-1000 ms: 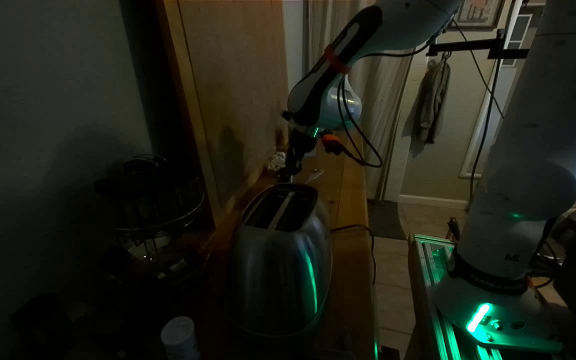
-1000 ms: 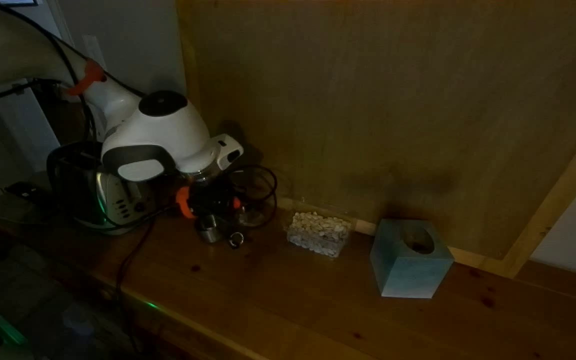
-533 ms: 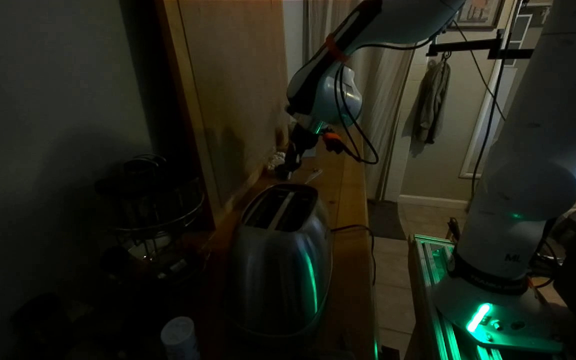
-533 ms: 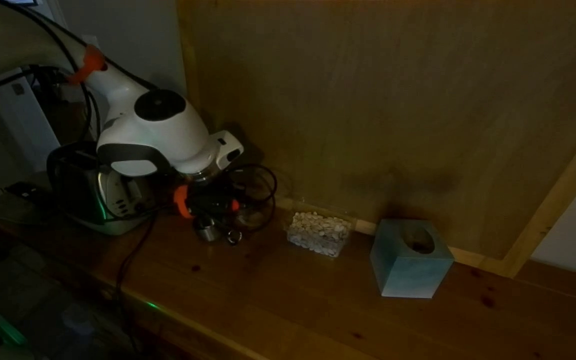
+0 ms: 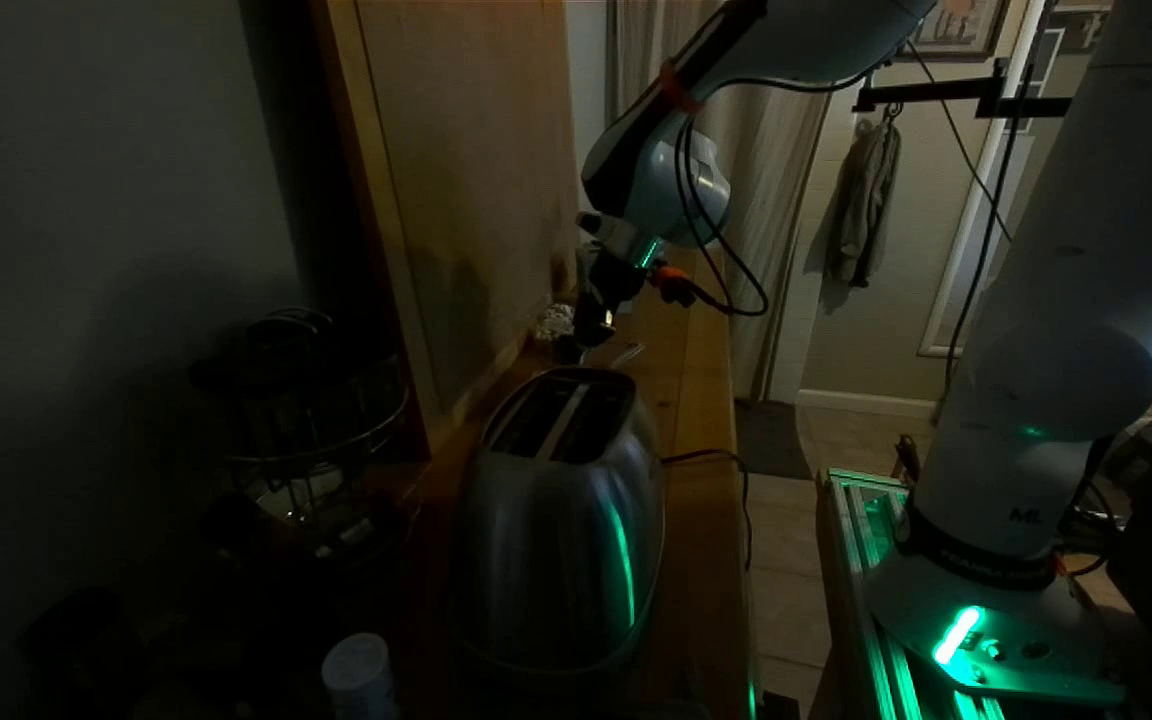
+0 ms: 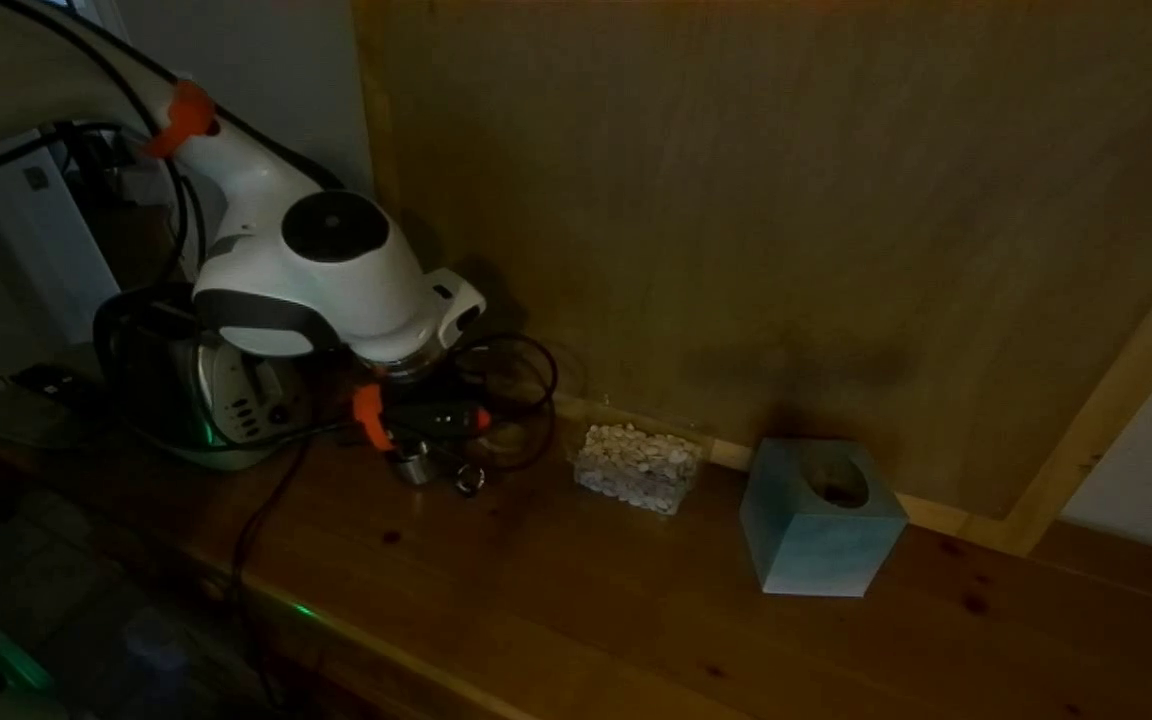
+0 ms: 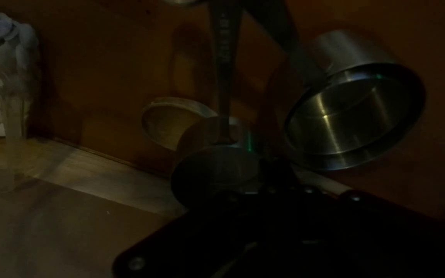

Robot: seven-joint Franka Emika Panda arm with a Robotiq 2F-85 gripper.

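Observation:
Two steel measuring cups fill the middle of the wrist view: a darker cup left of my fingertips and a larger cup to their right. Their flat handles run toward the top edge. My gripper is shut at the near rim of the darker cup and appears to pinch its wall; the exact contact is lost in shadow. A pale round rim shows behind that cup. In an exterior view a steel cup and a ring-shaped end hang below the wrist, close over the wooden counter.
A steel toaster stands near the arm. Along the wooden panel sit a clear box of whitish pieces and a light blue tissue box. A black cord hangs over the counter's edge. A dark glass appliance stands beside the toaster.
The wrist has tilted and the gripper has shifted slightly, rising away from the toaster in an exterior view. The steel cup and ring have moved a little along with it. The gripper has stayed shut.

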